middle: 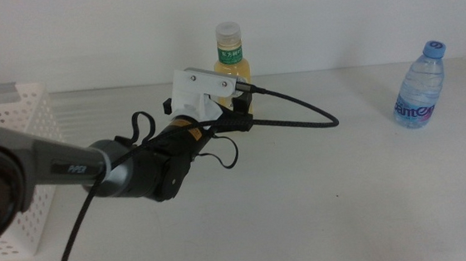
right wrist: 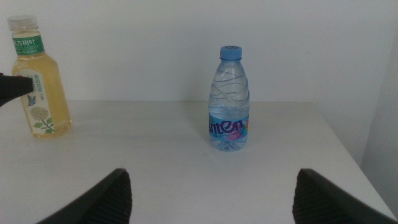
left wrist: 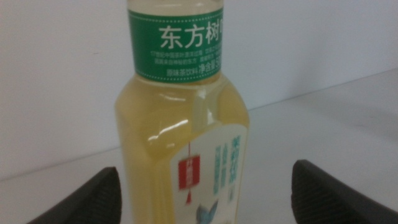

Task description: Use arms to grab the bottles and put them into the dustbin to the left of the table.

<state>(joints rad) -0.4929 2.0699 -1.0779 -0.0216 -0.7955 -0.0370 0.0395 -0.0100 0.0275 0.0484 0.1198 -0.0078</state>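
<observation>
Left end effector (middle: 243, 105) at the tea bottle (middle: 232, 60), jaws wide on either side, not gripping. Right end effector (right wrist: 211, 193) also wide, facing the water bottle (middle: 420, 85). Basket (middle: 16, 122) sits well left of the tea bottle on the counter (middle: 322, 198).

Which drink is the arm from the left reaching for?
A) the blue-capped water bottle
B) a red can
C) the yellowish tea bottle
C: the left gripper has its open jaws on either side of the tea bottle, while the water bottle stands apart.
</observation>
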